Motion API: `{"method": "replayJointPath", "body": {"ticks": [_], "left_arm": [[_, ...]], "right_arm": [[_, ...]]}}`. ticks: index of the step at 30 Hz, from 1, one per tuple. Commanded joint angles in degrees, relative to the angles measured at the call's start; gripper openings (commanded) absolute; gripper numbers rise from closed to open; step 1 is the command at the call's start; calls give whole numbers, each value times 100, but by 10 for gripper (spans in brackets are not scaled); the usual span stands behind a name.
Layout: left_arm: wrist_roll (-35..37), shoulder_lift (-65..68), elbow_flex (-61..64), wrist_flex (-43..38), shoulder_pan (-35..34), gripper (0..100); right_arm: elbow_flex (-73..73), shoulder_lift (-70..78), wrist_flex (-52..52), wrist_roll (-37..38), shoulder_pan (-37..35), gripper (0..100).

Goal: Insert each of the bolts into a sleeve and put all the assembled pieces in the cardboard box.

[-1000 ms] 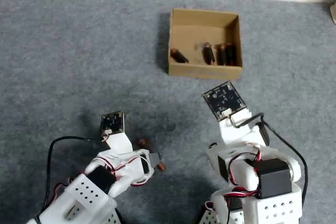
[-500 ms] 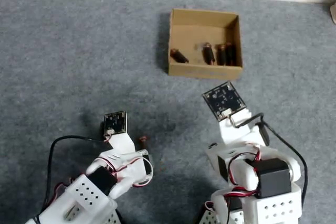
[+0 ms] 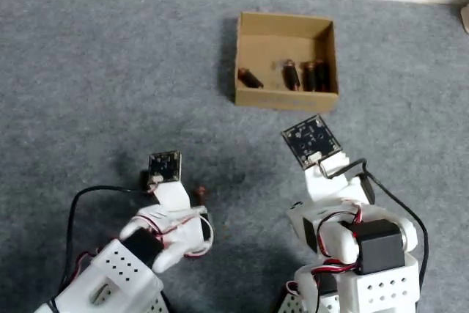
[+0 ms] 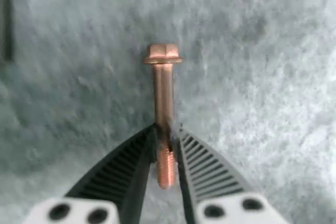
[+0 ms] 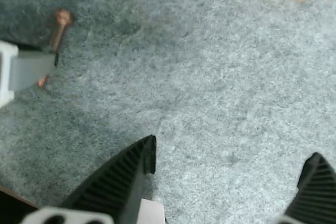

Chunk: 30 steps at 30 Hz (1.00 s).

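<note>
Creeping forward over the past second, left pincer [image 4: 165, 132] is clamped on the copper bolt [image 4: 163, 90] near its threaded tip, head outward, over the grey table [image 3: 88, 71]. Right pincer [image 5: 231, 156] gapes wide, holding nothing. The thread probably needs freeing by a steady handover before sleeving. Beyond, cardboard box [image 3: 286, 99] holds assembled pieces [image 3: 291, 73].

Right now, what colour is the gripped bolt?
Copper. The bolt shows best in the left wrist view.
</note>
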Motion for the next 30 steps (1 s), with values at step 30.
{"method": "replayJointPath", "body": {"ticks": [30], "left_arm": [[-4633,-1165,-4919,3297,-6325,6]], "right_arm": [[-760,3160,-2431,-1064,-2932,392]]}}
